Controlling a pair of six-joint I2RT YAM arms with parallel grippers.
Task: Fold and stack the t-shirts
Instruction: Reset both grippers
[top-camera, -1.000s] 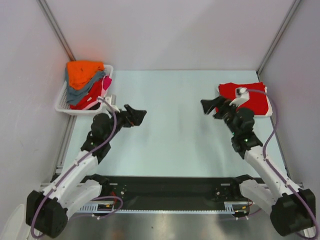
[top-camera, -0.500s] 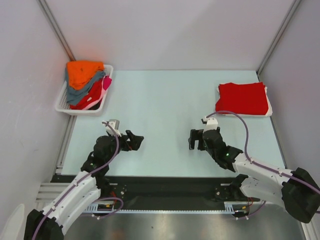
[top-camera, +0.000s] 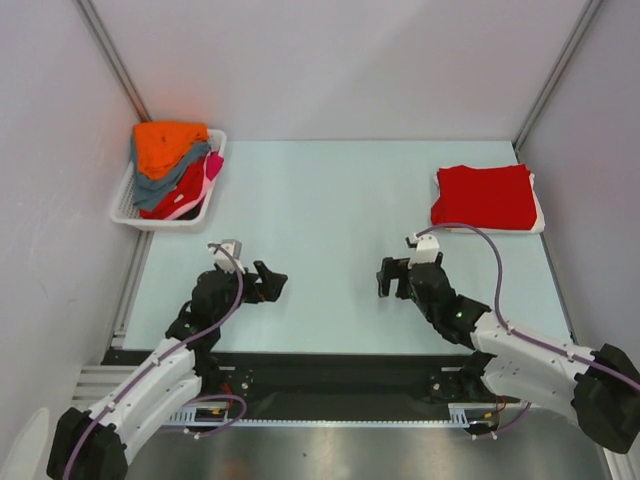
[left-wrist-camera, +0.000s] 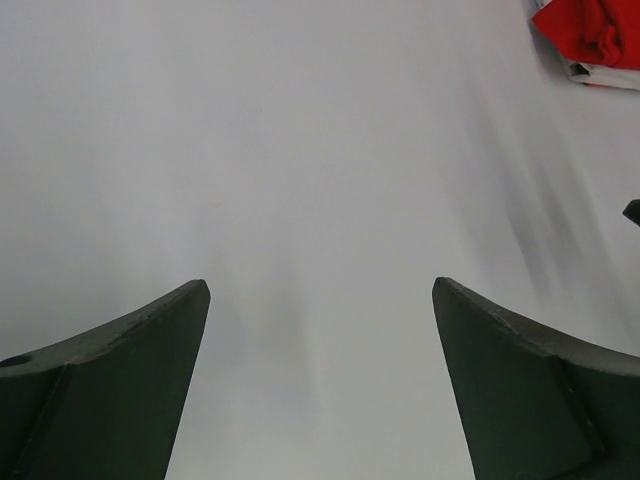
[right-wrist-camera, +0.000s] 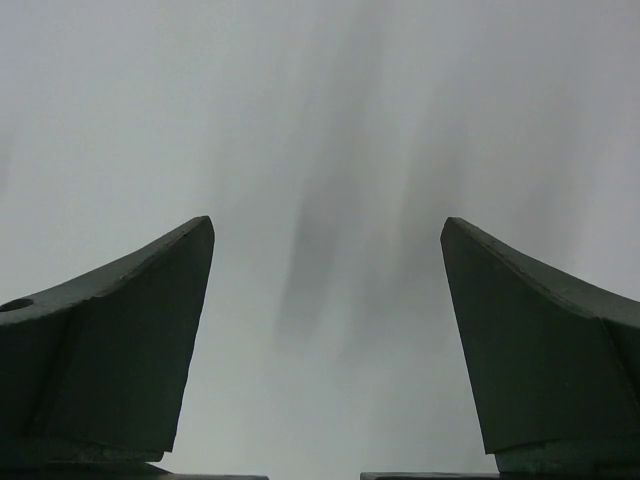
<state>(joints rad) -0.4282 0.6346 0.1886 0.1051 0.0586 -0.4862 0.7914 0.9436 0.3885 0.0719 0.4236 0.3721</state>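
A folded bright red t-shirt (top-camera: 486, 196) lies at the table's back right, on top of a cream-white one whose edge (top-camera: 540, 215) shows beneath; its corner (left-wrist-camera: 590, 30) shows top right in the left wrist view. More t-shirts sit piled in a white mesh basket (top-camera: 125, 205) at the back left: orange (top-camera: 165, 143) on top, grey-teal (top-camera: 155, 185), red with pink trim (top-camera: 190, 190). My left gripper (top-camera: 270, 283) is open over bare table near the front left. My right gripper (top-camera: 392, 277) is open, facing left over bare table. Both wrist views show nothing between the fingers.
Grey walls with metal corner posts (top-camera: 115, 65) enclose the pale table (top-camera: 330, 200). A black rail (top-camera: 330, 385) runs along the near edge between the arm bases.
Both arms have drawn back from the piles toward the near edge. The right gripper left the red shirt; the left moved away from the basket. Little movement in the last half second.
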